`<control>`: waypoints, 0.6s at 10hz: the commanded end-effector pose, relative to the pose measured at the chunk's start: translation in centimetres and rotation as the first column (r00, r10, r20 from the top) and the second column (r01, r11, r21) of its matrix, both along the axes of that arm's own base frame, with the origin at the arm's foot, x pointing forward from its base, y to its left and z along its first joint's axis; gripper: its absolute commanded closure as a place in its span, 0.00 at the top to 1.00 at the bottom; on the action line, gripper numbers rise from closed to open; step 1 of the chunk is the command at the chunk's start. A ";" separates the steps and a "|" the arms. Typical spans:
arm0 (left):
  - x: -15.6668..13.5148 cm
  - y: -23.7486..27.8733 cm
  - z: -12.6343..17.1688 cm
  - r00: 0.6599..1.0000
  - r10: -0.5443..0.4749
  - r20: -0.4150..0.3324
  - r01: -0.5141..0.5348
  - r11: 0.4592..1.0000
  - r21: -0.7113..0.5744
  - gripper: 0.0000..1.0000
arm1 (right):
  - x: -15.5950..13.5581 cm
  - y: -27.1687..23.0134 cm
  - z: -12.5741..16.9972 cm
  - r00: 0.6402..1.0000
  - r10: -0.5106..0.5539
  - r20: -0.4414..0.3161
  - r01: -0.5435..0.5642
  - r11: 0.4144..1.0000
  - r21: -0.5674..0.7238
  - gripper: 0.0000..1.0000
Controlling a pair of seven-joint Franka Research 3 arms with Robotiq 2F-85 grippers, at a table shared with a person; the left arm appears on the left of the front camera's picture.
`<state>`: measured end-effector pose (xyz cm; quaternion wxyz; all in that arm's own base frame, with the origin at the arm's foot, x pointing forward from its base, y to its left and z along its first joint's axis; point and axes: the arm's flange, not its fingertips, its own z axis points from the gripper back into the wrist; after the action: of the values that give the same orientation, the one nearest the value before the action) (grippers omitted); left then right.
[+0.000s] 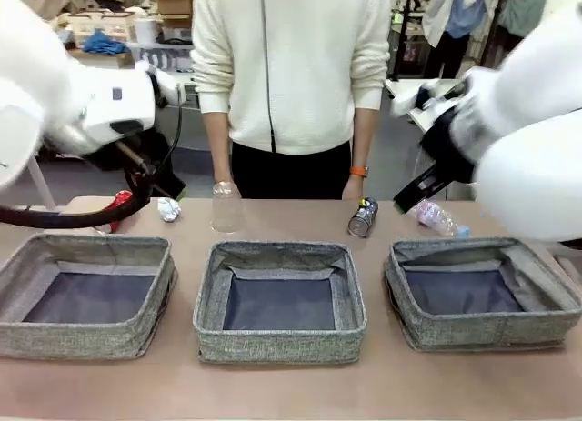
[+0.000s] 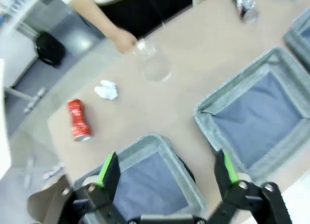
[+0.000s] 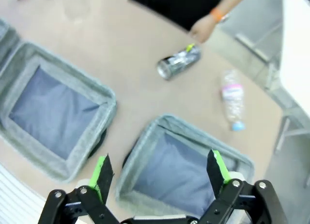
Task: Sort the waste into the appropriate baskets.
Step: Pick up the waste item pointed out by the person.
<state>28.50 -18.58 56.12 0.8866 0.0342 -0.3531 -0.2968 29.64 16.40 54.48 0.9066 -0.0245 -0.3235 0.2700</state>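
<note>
Three grey woven baskets stand in a row: left, middle, right. Behind them the waste lies along the far edge: a crushed red can, a white paper ball, a clear cup, a dark can and a clear bottle with a blue cap. My left gripper hangs open and empty high above the left basket. My right gripper is open and empty high above the right basket.
A person in a white top stands at the far side. One hand touches the cup. The other hand is beside the dark can. Bare table shows in front of the baskets.
</note>
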 end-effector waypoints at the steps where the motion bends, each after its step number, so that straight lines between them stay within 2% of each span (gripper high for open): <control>1: -8.2 4.2 -3.3 0.977 0.206 0.047 -0.206 0.979 -0.005 1.00 | -7.0 -3.3 -1.9 0.975 -0.212 0.067 0.218 0.971 -0.100 1.00; 2: 0.0 0.0 0.0 1.000 0.000 0.000 0.000 1.000 0.000 1.00 | 0.0 0.0 0.0 1.000 0.000 0.000 0.000 1.000 0.000 1.00; 3: -4.1 0.1 2.9 0.995 0.084 0.051 -0.084 0.996 -0.006 1.00 | -3.5 -0.9 3.0 0.995 -0.088 0.054 0.089 0.996 -0.021 1.00; 4: -1.8 -1.1 0.9 0.980 -0.192 -0.047 0.176 0.956 -0.234 1.00 | -2.7 -1.4 1.1 0.987 -0.155 -0.031 0.156 0.988 0.008 1.00; 5: -1.5 0.1 0.9 0.959 -0.278 -0.063 0.233 0.892 -0.387 1.00 | -3.6 -2.6 0.2 0.983 -0.131 -0.131 0.144 0.985 0.093 1.00; 6: -2.0 2.6 1.0 0.937 -0.344 -0.066 0.256 0.802 -0.539 1.00 | -4.9 -4.3 -0.2 0.978 -0.115 -0.173 0.152 0.964 0.217 1.00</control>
<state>27.22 -19.72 58.93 0.8597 -0.1385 -0.3883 -0.3016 26.90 14.07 55.91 0.9372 0.0082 -0.2886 0.1957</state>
